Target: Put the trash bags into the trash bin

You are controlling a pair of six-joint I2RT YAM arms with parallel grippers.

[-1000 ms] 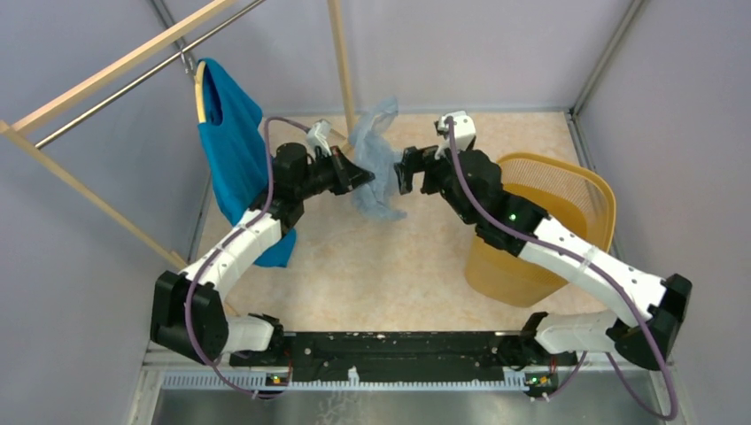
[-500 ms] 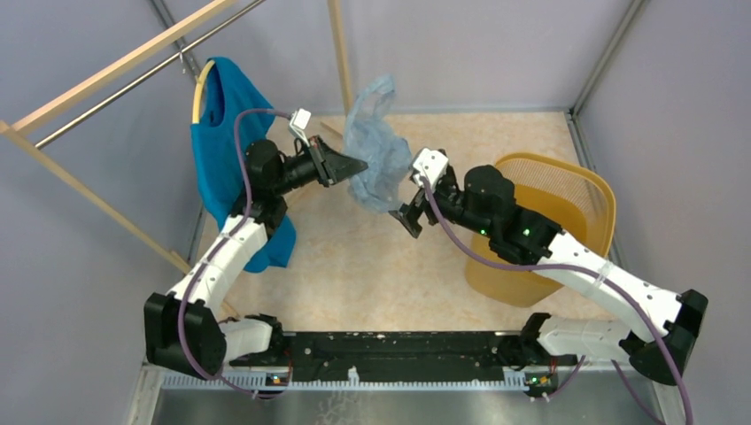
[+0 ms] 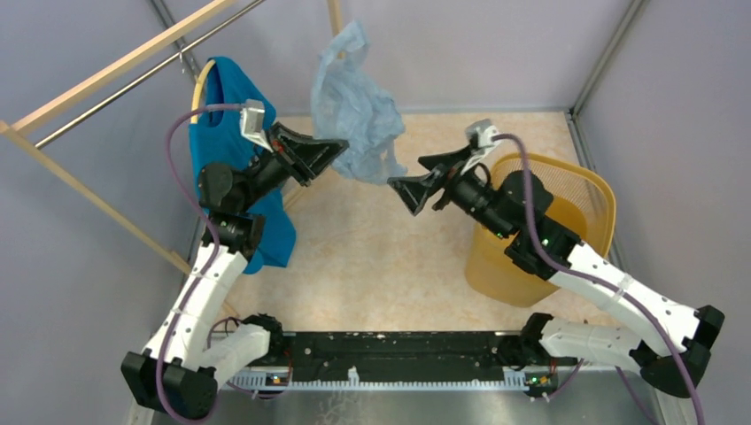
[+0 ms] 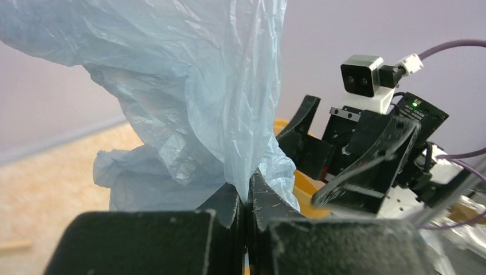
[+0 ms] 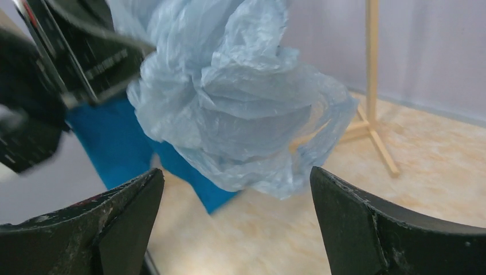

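The pale blue-grey trash bag point(image 3: 352, 106) hangs in the air, pinched by my left gripper point(image 3: 339, 146), which is shut on its lower edge; the bag fills the left wrist view point(image 4: 189, 86). My right gripper point(image 3: 414, 181) is open and empty, just right of and below the bag, its jaws wide apart. The bag hangs ahead of the open jaws in the right wrist view point(image 5: 240, 109). The yellow-orange trash bin point(image 3: 576, 199) stands at the right, behind my right arm, and shows as an orange strip in the left wrist view point(image 4: 304, 192).
A teal-blue shirt point(image 3: 226, 133) hangs on a hanger from a wooden and metal rack point(image 3: 115, 66) at the left. A wooden post point(image 3: 334, 13) stands behind the bag. Grey walls enclose the beige floor point(image 3: 372, 266).
My left gripper has lifted the bag up and leftward. My right gripper has risen and turned toward the bag, still open.
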